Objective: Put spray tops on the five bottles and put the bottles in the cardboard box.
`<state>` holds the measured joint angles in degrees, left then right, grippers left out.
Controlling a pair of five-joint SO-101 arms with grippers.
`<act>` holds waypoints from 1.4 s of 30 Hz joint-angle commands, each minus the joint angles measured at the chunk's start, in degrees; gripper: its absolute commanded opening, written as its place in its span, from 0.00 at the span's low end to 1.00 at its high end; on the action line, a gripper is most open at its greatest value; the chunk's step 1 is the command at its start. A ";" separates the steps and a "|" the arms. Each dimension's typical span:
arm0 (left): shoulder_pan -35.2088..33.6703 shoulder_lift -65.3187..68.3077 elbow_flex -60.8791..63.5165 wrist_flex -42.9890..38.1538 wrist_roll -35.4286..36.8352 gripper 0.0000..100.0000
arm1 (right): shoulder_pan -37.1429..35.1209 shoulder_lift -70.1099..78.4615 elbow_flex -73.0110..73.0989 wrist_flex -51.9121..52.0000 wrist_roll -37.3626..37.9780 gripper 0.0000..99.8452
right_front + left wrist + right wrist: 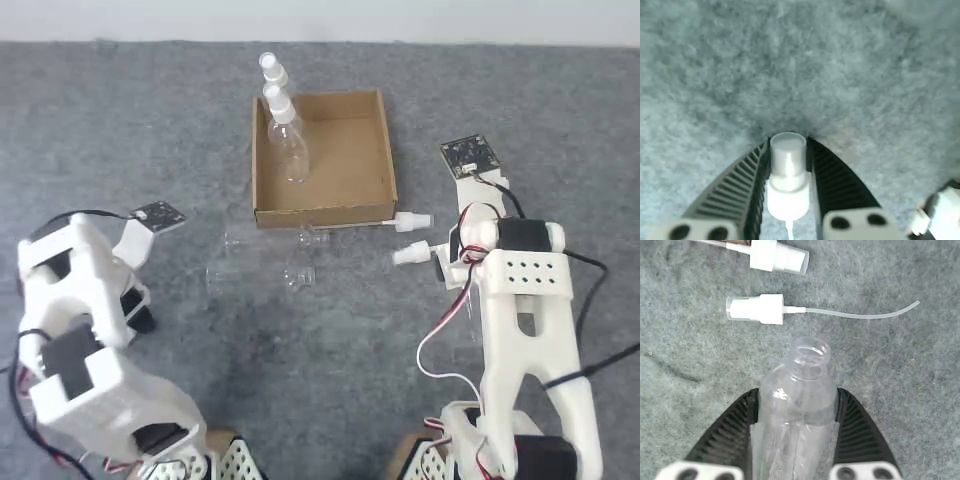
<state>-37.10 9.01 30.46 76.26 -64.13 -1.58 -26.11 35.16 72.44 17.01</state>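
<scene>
Currently, your left gripper (787,144) clamps a spray top (787,172), cap end outward — right gripper (797,394) grips an uncapped bottle (795,427) lengthwise, neck outward.

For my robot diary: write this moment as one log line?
left gripper: shut on spray top | right gripper: shut on uncapped bottle | mat: two loose spray tops | cardboard box: two capped bottles inside
</scene>
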 commanded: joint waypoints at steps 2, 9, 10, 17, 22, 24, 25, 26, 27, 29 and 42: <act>0.09 -8.79 -2.51 4.04 0.62 0.03 | 0.04 -2.33 -0.62 -0.92 -0.53 0.02; 0.18 -18.99 -2.51 6.42 4.40 0.03 | -0.22 -2.33 -0.62 -0.92 -0.97 0.02; 0.26 -19.96 -2.51 6.33 5.98 0.03 | -1.01 -2.42 -0.62 -0.92 -2.11 0.02; 3.96 -24.97 -2.51 6.24 15.47 0.03 | -6.99 -2.95 1.49 -1.80 -4.48 0.02; 8.00 -30.24 -2.59 6.24 24.44 0.03 | -7.08 -2.95 1.49 -2.15 -4.66 0.02; 10.02 -33.05 -2.77 6.24 28.84 0.03 | -7.08 -2.95 1.41 -2.86 -5.71 0.02; 11.08 -34.55 -2.86 6.24 30.86 0.03 | -7.08 -2.95 1.49 -3.47 -6.51 0.02; 12.31 -36.13 -2.86 6.24 32.79 0.03 | -7.08 -2.95 1.49 -4.00 -7.03 0.02; 13.71 -37.71 -2.86 6.24 34.64 0.03 | -6.99 -2.95 1.49 -4.35 -7.30 0.02; 16.53 -40.35 -2.77 6.15 38.77 0.03 | -6.90 -2.95 1.93 -4.97 -7.74 0.02; 25.67 -44.22 -2.51 -4.92 67.25 0.03 | -7.16 -3.03 5.19 -10.95 -11.69 0.02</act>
<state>-13.10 -31.96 30.37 74.42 -3.47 -8.18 -26.11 41.14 63.12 7.34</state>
